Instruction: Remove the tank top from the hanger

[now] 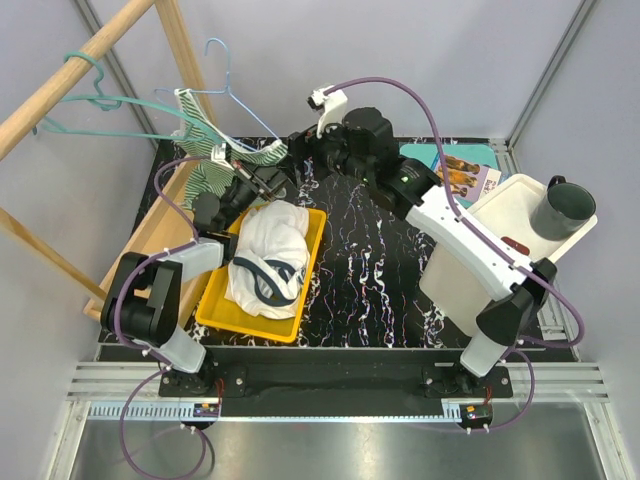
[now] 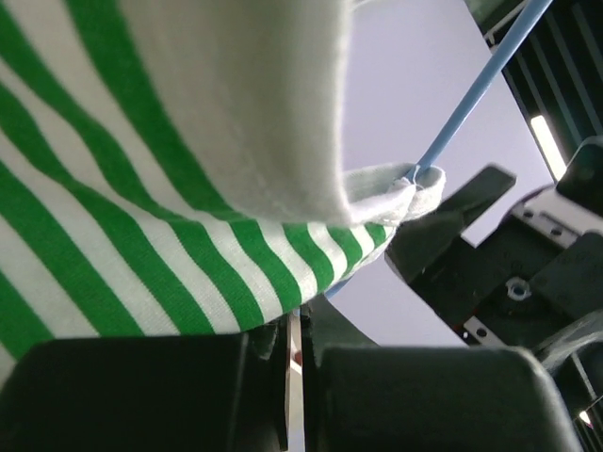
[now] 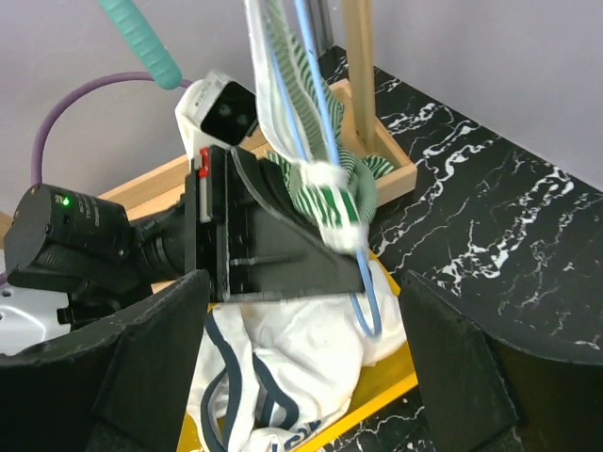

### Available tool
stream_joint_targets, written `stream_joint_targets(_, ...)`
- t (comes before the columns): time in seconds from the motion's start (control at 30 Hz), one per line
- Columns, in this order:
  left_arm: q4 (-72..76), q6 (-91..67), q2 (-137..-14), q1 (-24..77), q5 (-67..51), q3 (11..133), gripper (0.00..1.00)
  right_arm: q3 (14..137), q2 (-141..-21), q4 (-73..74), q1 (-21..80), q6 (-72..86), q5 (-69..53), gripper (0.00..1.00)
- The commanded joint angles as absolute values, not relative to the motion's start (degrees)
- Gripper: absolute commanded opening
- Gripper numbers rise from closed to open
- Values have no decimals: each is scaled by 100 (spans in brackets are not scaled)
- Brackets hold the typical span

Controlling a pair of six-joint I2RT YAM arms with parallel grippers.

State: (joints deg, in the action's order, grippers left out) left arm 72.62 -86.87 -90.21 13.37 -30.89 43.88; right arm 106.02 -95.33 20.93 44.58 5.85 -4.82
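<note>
Left fingers [image 1: 266, 180] clamp the one striped top [image 1: 208, 170]; right fingers [image 3: 301, 367] gape wide, empty; blue hanger [image 1: 250, 108], teal hanger [image 1: 120, 100] — two, upper left.

A robot lab cell (plain grey walls [image 1: 420, 60], aluminium mounting rail [image 1: 560, 385]).

Green-and-white striped tank top [image 2: 141, 217] across the left, nipped by the black left gripper [image 2: 294, 369] at the near edge — thin light-blue wire hanger [image 2: 482, 85] threading its hem, right.
</note>
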Motion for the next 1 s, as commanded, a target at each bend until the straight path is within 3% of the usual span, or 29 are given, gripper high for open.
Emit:
stream_joint_targets(0.0, 8051, -8631, -8789, 1468, -3463, 4342, 0, 10960, -9764, 2057, 4421, 518, -984, 87)
stream_joint_targets(0.13, 8121, -8692, -8763, 1503, -3612, 4254, 0, 10846, -9905, 1960, 4395, 414, -1019, 79)
stream_joint_targets(0.17, 8138, -8710, -8771, 1520, -3665, 4237, 0, 10793, -9923, 1951, 4386, 387, -1037, 72)
stream_joint_targets(0.3, 8244, -8806, -8798, 1556, -3779, 4087, 0, 10670, -9967, 1829, 4368, 378, -1011, 62)
stream_joint_targets(0.6, 8709, -9122, -8816, 1670, -4122, 3727, 0, 10029, -9809, 1390, 4333, 536, -879, 56)
stream_joint_targets(0.63, 8797, -9175, -8815, 1661, -4148, 3674, 0, 9924, -9782, 1336, 4333, 632, -862, 45)
stream_joint_targets(0.67, 8937, -9228, -8798, 1661, -4166, 3587, 0, 9862, -9774, 1292, 4333, 685, -853, 41)
stream_joint_targets(0.83, 8912, -9220, -8473, 1670, -4306, 3393, 0, 9309, -9537, 792, 4333, 1063, -800, 30)
stream_joint_targets(0.93, 8755, -9123, -8280, 1687, -4333, 3314, 0, 9115, -9422, 607, 4333, 1177, -765, 0)
stream_joint_targets(0.97, 8562, -9071, -8218, 1679, -4333, 3287, 0, 9062, -9387, 580, 4333, 1195, -721, 0)
